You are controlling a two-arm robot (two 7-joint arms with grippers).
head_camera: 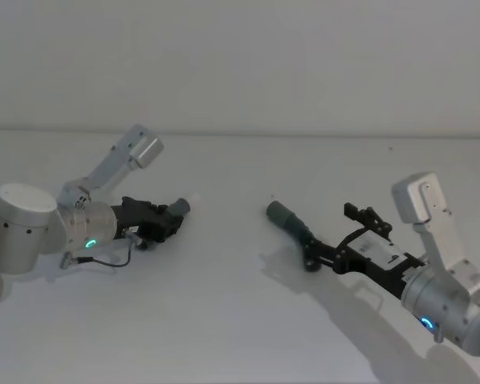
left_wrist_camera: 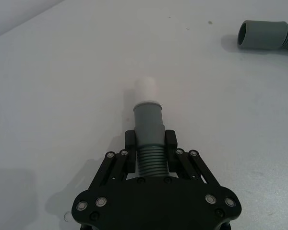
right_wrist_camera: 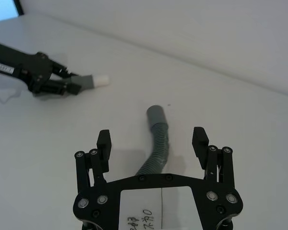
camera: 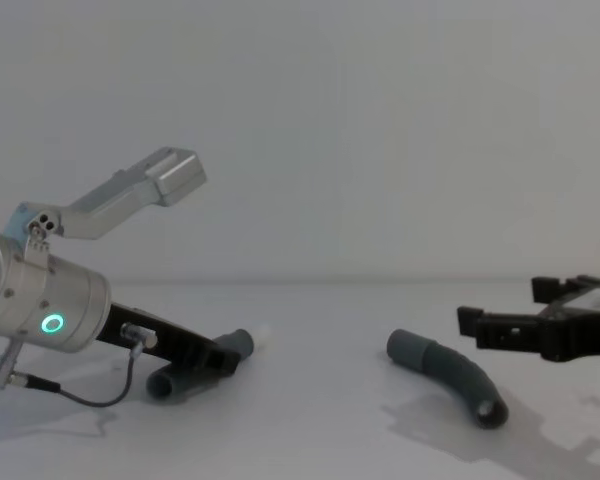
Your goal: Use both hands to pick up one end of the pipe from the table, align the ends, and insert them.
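1. The left gripper (left_wrist_camera: pixel 151 140) was clamped on the ribbed part of the thinner pipe piece (left_wrist_camera: pixel 149 122). It had 1 finger on each side, just behind the piece's smooth grey sleeve.
2. That piece's white tip (left_wrist_camera: pixel 146 89) stuck out past the fingers, low over the table (head_camera: pixel 224 320) on the robot's left side. In the head view it pointed forward and toward the middle.
3. In the chest view, the rear end of this piece curved down below the left gripper, close to the table surface. Whether it touched the surface could not be told.
4. The right gripper (right_wrist_camera: pixel 152 140) had its 2 fingers spread wide. The thicker pipe piece (right_wrist_camera: pixel 161 136) ran between them and touched neither finger.
5. The thicker piece lay flat on the table on the robot's right side. In the chest view the right gripper hung just above its rear part.
6. Its collar mouth (right_wrist_camera: pixel 156 114) faced away from the right gripper, toward the far side and the middle of the table.
7. The white tip and the collar mouth were well apart, with bare table between them.
8. A green ring light (head_camera: pixel 90 242) glowed on the left arm near its wrist.
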